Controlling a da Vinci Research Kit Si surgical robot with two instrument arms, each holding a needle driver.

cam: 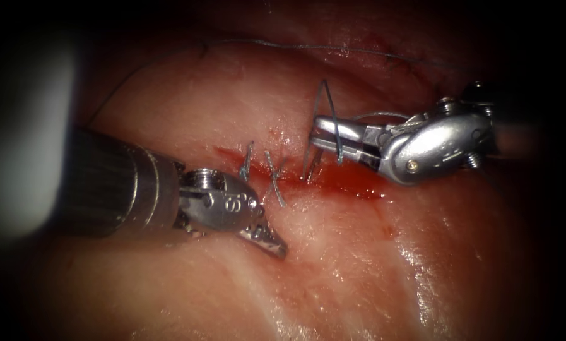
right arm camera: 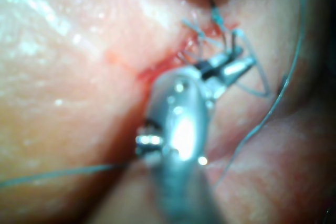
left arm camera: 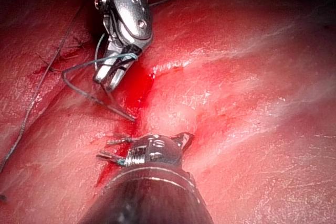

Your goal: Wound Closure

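In the endoscope view the light falls on the middle of the tissue (cam: 358, 252) and fades to near black toward every edge, deepest at the far side. Hard glare sits on the metal of the right tool (cam: 317, 134) and the left tool (cam: 276, 246). Wet glints streak the near right tissue, and the red fluid (cam: 346, 180) shines. Both wrist views are strongly lit, and the tissue looks red in the left one and pale in the right.

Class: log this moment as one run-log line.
left tool: empty, beside cut | right tool: thread looped round jaws, over cut | needle: unseen | cut thread ends: at cut
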